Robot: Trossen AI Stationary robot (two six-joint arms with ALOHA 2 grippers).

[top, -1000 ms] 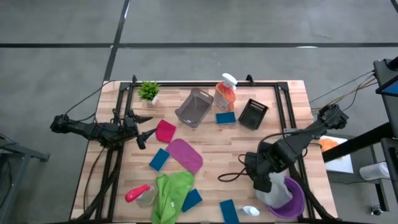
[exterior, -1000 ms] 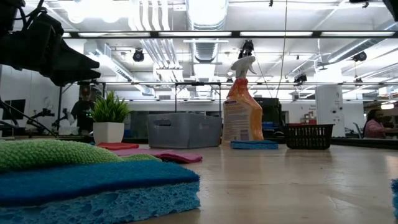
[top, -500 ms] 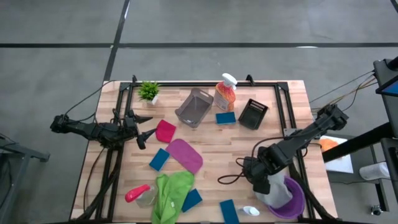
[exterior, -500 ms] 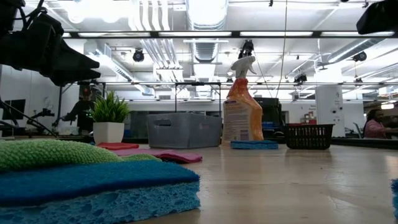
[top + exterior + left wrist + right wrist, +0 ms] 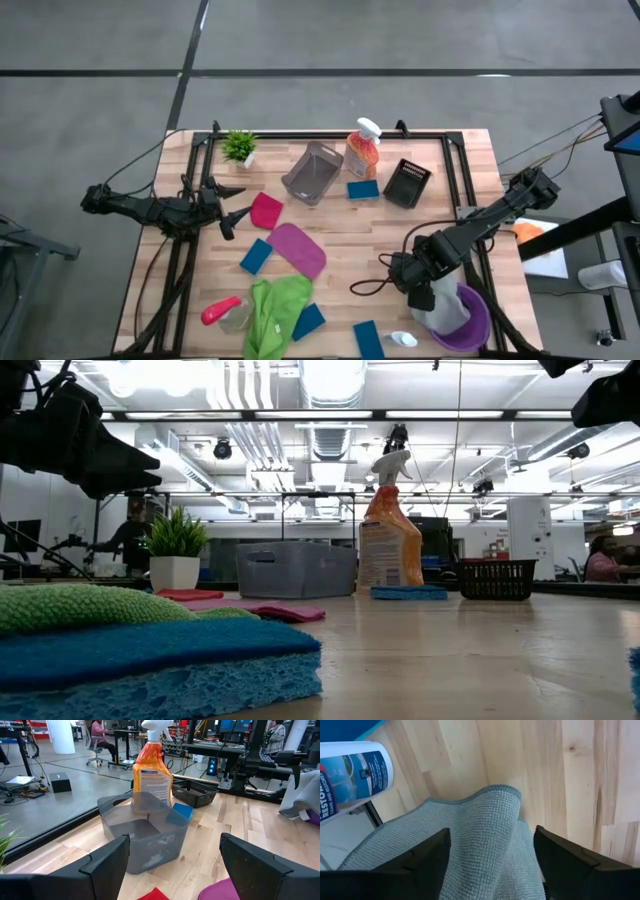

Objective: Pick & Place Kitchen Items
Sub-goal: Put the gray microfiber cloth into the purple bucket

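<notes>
My right gripper (image 5: pixel 420 298) is open, pointing down over the grey cloth (image 5: pixel 447 306) that lies heaped in a purple bowl (image 5: pixel 480 320) at the near right. In the right wrist view its fingers (image 5: pixel 415 860) stand on either side of a fold of the cloth (image 5: pixel 475 840). A white-topped bottle (image 5: pixel 400 340) lies next to it. My left gripper (image 5: pixel 232 207) waits open at the left, near the red cloth (image 5: pixel 265 211). The magenta cloth (image 5: pixel 297 248), green cloth (image 5: pixel 275 310), red-topped bottle (image 5: pixel 225 313), several blue sponges (image 5: pixel 256 256) and orange spray bottle (image 5: pixel 362 148) rest on the table. My right gripper stands open, from above, astride a fold of the grey cloth (image 5: pixel 500 805). Whether its fingers touch the cloth, I cannot tell. The cloth lies slack, partly on the bowl and partly on the table.
A grey bin (image 5: pixel 312 173) and a black basket (image 5: pixel 407 183) stand at the far middle, with a blue sponge (image 5: pixel 363 189) between them. A small potted plant (image 5: pixel 240 147) stands at the far left. A black cable (image 5: pixel 372 283) lies left of the right gripper.
My right gripper has come down a little over the grey cloth, staying open. More of that arm now shows at the top right of the low view.
</notes>
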